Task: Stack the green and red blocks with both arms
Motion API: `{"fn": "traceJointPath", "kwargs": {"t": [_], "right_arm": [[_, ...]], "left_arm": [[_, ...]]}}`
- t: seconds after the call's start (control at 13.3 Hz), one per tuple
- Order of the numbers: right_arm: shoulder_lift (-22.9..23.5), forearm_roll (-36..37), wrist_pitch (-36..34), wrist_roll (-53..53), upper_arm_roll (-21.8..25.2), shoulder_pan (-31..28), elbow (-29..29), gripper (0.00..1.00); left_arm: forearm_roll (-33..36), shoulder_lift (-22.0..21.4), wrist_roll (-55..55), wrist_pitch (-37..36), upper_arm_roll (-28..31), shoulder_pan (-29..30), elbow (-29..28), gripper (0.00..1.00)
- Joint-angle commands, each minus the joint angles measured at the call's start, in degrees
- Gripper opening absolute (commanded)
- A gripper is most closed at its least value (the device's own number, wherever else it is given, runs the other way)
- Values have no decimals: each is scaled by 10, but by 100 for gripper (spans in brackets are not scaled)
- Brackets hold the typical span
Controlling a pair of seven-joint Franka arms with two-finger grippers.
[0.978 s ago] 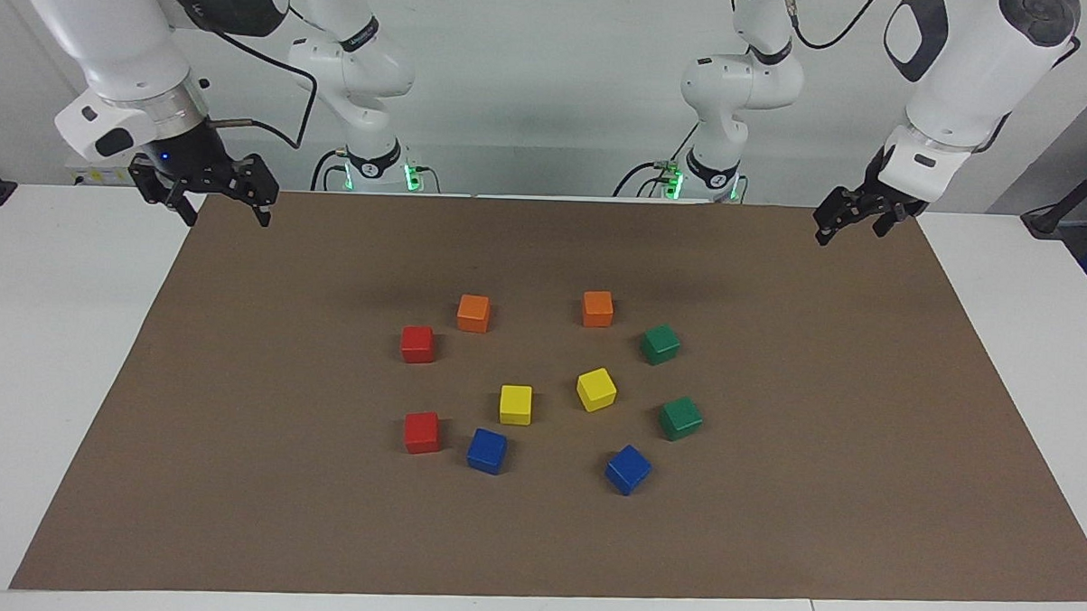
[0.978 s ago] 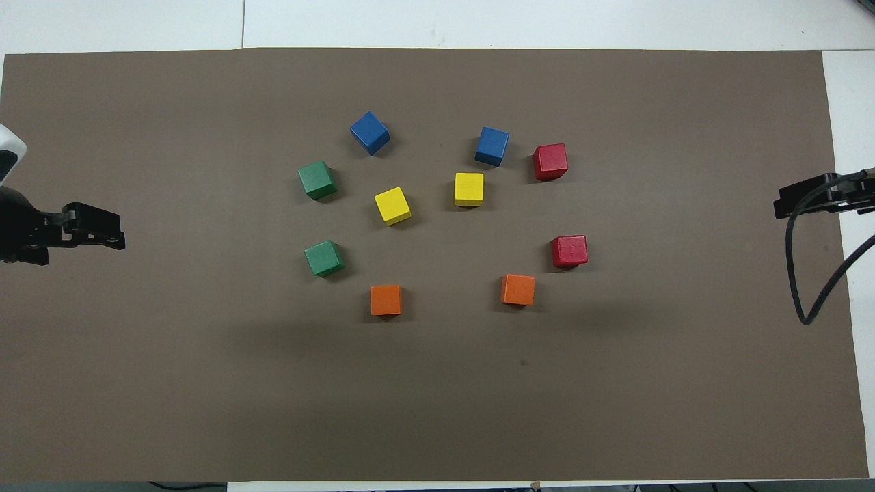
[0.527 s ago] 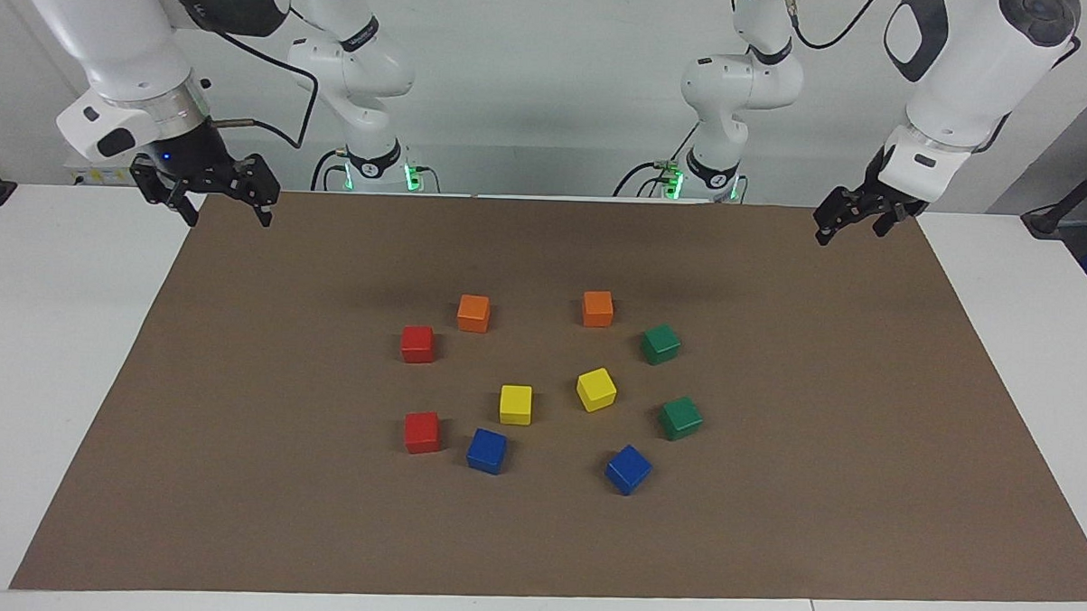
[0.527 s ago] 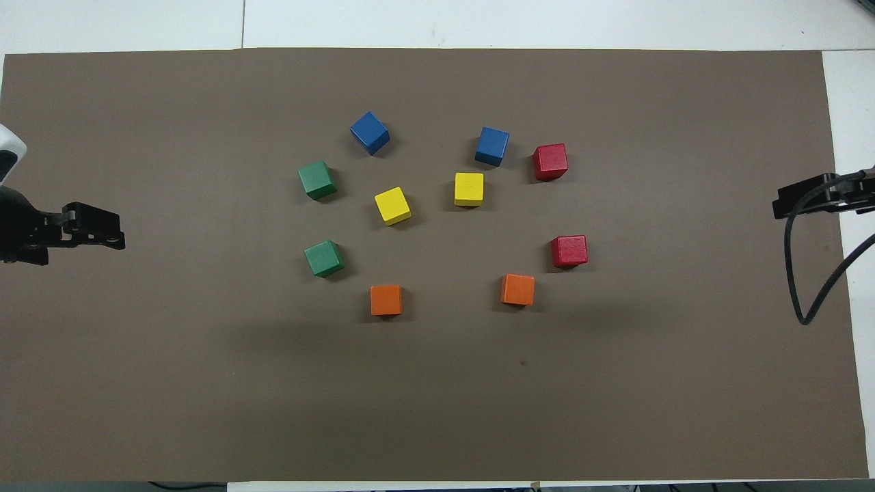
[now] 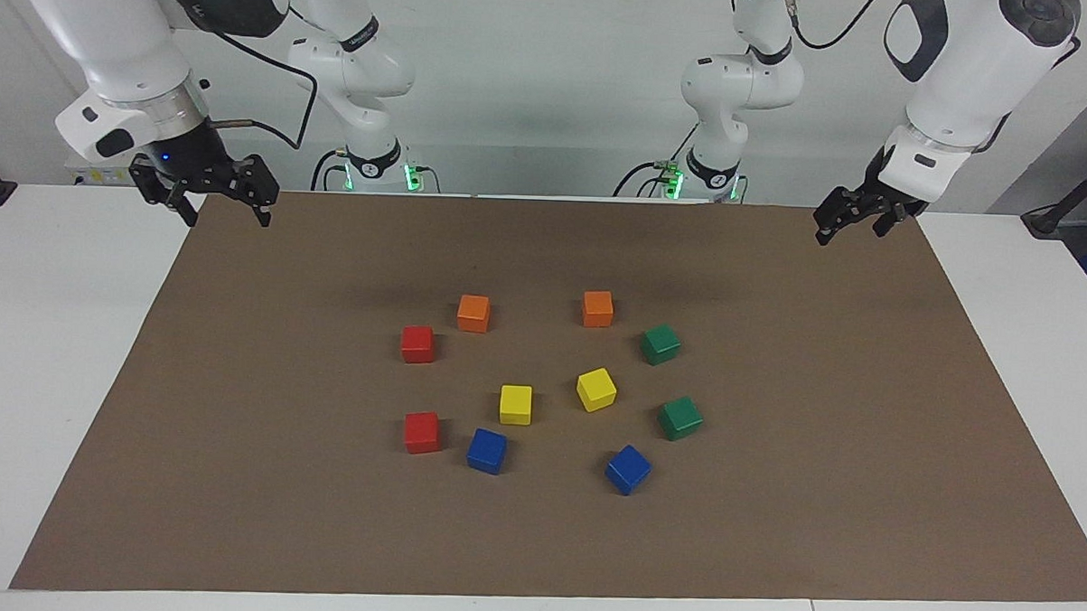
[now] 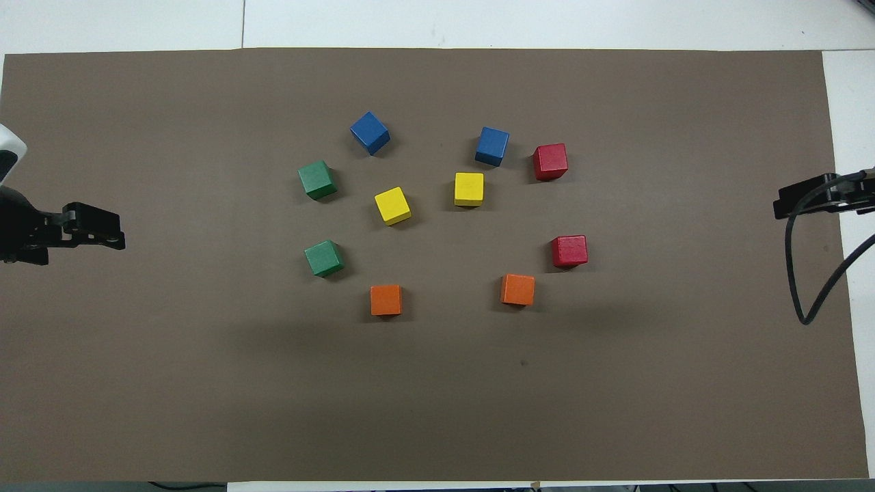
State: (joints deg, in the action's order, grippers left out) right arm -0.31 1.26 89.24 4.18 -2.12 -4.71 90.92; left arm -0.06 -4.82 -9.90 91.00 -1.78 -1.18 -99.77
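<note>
Two dark green blocks (image 5: 661, 344) (image 5: 681, 418) lie on the brown mat toward the left arm's end; they also show in the overhead view (image 6: 324, 258) (image 6: 317, 180). Two red blocks (image 5: 417, 344) (image 5: 422, 431) lie toward the right arm's end, also in the overhead view (image 6: 569, 251) (image 6: 550, 162). All four stand apart, none stacked. My left gripper (image 5: 849, 230) (image 6: 102, 229) hangs open and empty over the mat's edge at its own end. My right gripper (image 5: 223, 211) (image 6: 793, 201) hangs open and empty over the mat's edge at its end.
Two orange cubes (image 5: 474, 313) (image 5: 598, 308) lie nearest the robots. Two yellow cubes (image 5: 516, 404) (image 5: 597, 389) sit in the middle of the ring. Two blue cubes (image 5: 487, 450) (image 5: 628, 469) lie farthest. The brown mat (image 5: 826, 496) covers the white table.
</note>
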Motion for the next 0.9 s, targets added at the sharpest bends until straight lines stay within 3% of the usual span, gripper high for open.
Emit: {"fn": "traceJointPath", "kwargs": {"t": [0.0,0.6,0.83], "right_arm": [[-13,-4,13,21,-2,-4,17,100],[12,-4,41,-70,-7,61,29,100],[7,-4,88,-114,-7,84,73,100]], "left_arm": [[-6,-9,8,-9,-6,9,-4,100],[-6,-9,8,-9,-6,9,-3,100],[-6,-9,8,-9,-6,9,-4,100]]}}
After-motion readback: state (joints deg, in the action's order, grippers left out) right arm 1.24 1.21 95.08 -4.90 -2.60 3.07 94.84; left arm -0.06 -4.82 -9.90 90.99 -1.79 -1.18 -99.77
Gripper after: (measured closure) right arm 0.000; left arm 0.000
